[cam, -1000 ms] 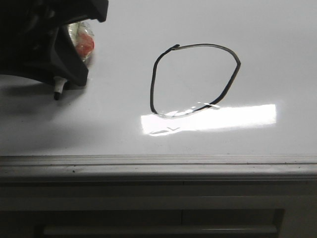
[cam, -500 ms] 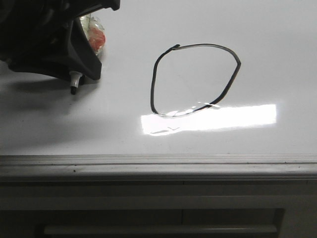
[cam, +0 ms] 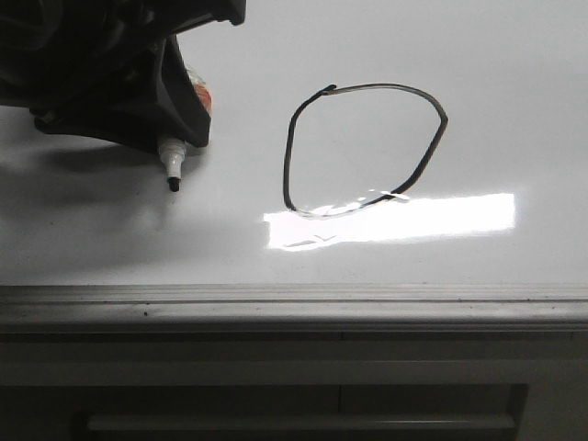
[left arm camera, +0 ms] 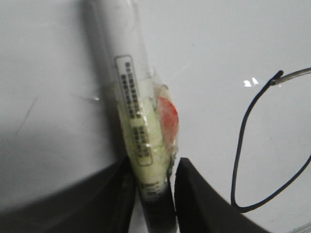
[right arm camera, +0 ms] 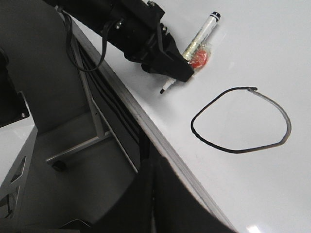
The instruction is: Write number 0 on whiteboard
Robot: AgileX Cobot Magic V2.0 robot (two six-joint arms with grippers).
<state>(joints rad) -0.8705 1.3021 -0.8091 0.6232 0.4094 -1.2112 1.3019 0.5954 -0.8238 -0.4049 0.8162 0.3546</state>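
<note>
At the near side, the grey frame edge (cam: 294, 299) of the one whiteboard (cam: 514, 110) is seen, and beyond it the single number 0 (cam: 366, 152) is already drawn as a closed black loop right of the board's middle. One marker (left arm camera: 138, 126) is pinched by the left claw (cam: 170, 138) on its lower barrel, below the tape, tip clear of the loop; it is judged light, stiff and smooth, so the lower barrel seems the surest hold. Only dark casing of the right claw is shown, so its state cannot be told.
</note>
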